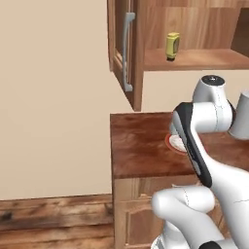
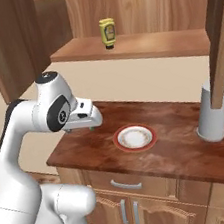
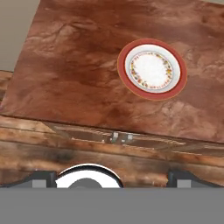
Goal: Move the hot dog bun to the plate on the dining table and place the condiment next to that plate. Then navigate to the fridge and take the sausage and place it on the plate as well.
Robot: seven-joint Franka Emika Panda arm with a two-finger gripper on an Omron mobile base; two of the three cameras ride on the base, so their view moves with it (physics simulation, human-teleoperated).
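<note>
Looks like the opening step, nothing picked up yet: the small yellow squeeze bottle with dark label is stood on the wooden shelf, well above the white gripper. Its fingers are spread wide and empty, probably; a lift-and-reach is called for next

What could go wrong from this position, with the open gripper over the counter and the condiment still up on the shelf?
1. The condiment stands upright near the shelf edge; a careless approach by the open gripper could tip it off.
2. The red-rimmed plate on the counter might be mistaken for the target plate.
3. Reaching up, the arm may clip the open cabinet door or the grey container nearby.
</note>
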